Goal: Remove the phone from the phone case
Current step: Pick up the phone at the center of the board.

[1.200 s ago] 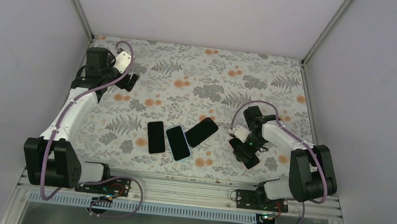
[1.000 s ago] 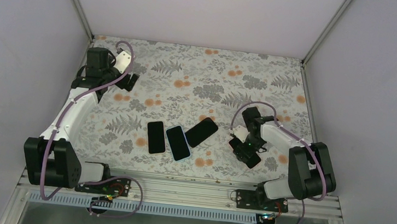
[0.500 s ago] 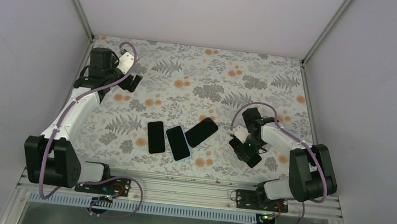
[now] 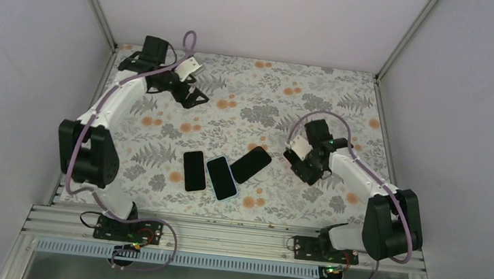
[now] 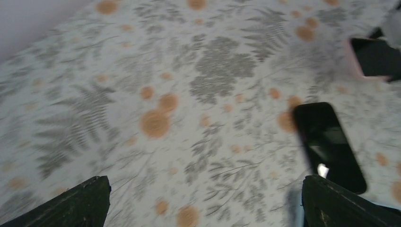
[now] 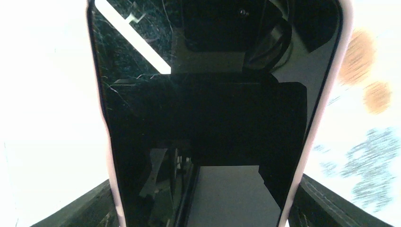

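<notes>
My right gripper [image 6: 201, 203] is shut on a phone [image 6: 208, 94] in a pink case [image 6: 108, 156]. Its fingers press the case's two long sides, and the dark screen fills the right wrist view. In the top view this gripper [image 4: 302, 161] hangs right of the table's middle. The pink-cased phone also shows in the left wrist view [image 5: 373, 59]. My left gripper [image 5: 203, 208] is open and empty, over bare patterned cloth. In the top view it [image 4: 192, 97] is at the back left.
Three more phones lie side by side at the table's middle: a black one [image 4: 194, 171], one with a pale blue rim [image 4: 221, 177], and a black one [image 4: 250, 164] angled to the right. Grey walls close in the table on three sides.
My left arm has swung from the far left edge toward the back middle. My right gripper has moved away from the near edge with the cased phone in it.
</notes>
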Available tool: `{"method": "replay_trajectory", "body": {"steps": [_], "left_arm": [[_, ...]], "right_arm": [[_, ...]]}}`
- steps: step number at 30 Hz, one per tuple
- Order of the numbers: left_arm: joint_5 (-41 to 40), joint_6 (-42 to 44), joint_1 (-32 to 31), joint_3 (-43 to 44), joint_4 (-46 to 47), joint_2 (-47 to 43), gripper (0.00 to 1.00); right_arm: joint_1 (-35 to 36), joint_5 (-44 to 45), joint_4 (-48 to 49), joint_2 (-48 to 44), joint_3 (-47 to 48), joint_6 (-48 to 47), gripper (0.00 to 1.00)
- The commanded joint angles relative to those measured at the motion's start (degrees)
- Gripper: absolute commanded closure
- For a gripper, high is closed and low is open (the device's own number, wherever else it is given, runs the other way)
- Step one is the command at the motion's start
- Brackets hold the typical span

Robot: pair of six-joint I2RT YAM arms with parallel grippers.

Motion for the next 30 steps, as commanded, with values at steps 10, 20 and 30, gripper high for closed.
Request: {"method": "replay_trajectory", "body": {"steps": [10, 20, 30], "left_arm": [[15.45, -3.23, -11.26, 28.89, -19.94, 23.32, 0.0], [19.25, -7.53, -13.18, 43.23, -26.02, 36.15, 0.0], [21.7, -8.33, -14.74, 48.22, -28.0, 40.79, 0.0]], "right_arm": [[7.9, 3.65, 13.39, 4.97, 16.51, 1.2, 0.43], [13.93, 6.92, 18.5, 10.8, 23.95, 2.64, 0.42], [16.35, 8.33, 20.26, 15.66, 28.26, 2.64, 0.41]]}}
